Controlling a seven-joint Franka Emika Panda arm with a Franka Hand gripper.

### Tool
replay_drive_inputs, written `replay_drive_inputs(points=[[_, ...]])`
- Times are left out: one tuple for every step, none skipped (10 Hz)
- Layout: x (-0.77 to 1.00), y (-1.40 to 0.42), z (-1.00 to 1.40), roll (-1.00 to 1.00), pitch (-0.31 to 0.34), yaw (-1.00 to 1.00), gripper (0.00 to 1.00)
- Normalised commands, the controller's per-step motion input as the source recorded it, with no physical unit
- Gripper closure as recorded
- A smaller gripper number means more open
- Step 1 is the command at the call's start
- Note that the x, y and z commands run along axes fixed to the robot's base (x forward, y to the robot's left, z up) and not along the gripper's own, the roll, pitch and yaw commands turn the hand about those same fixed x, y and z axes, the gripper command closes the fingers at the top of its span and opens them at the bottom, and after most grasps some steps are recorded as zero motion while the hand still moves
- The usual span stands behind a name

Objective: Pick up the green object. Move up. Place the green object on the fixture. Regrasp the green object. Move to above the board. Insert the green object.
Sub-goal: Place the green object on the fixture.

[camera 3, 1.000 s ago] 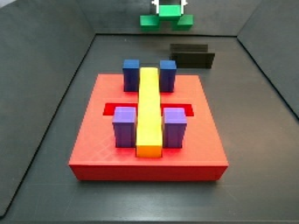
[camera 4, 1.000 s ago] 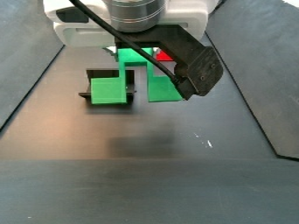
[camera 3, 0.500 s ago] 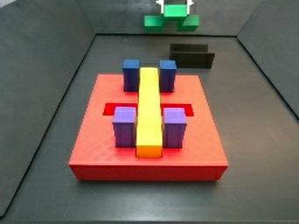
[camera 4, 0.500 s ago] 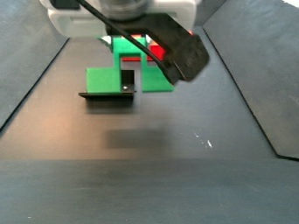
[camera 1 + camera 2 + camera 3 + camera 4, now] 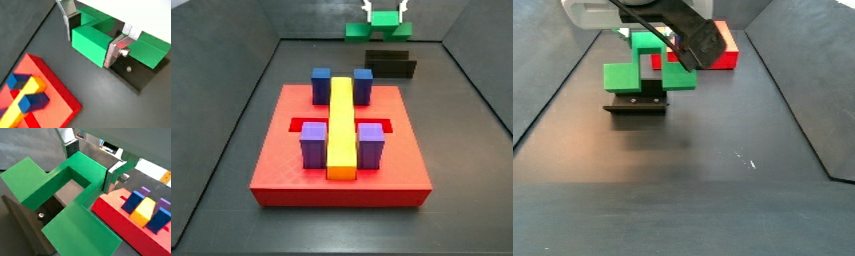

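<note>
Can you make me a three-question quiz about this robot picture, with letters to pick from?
1. Where is the green object?
A. Lying on the board
B. In the gripper, above the fixture
C. On the floor beside the board

2. How many purple blocks stand on the board?
A. Two
B. Four
C. None

3. What is the gripper doing?
A. Open and holding nothing
B. Shut on the yellow bar
C. Shut on the green object

Answers:
1. B: in a side view the green piece hangs just over the dark fixture, far from the board.
2. A: two purple blocks flank the yellow bar.
3. C: in a wrist view the silver fingers press both sides of the green piece.
</note>
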Motion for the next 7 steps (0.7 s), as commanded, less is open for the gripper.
replay_drive_inputs(points=[[0.62, -0.31, -0.08, 0.41, 0.300, -0.16, 1.00], [0.62, -0.24, 0.00, 0.26, 0.317, -0.20, 1.00], [0.55, -0.17, 0.00, 0.11, 0.263, -0.29, 1.00], [0.48, -0.15, 0.00, 0.00, 0.171, -0.29, 1.00], [0.05, -0.08, 0.00, 0.00, 0.000, 0.00, 1.00], [0.04, 0.00, 0.00, 0.00, 0.000, 0.00, 1.00], [0.20, 0.00, 0.05, -0.44, -0.431, -0.05, 1.00]])
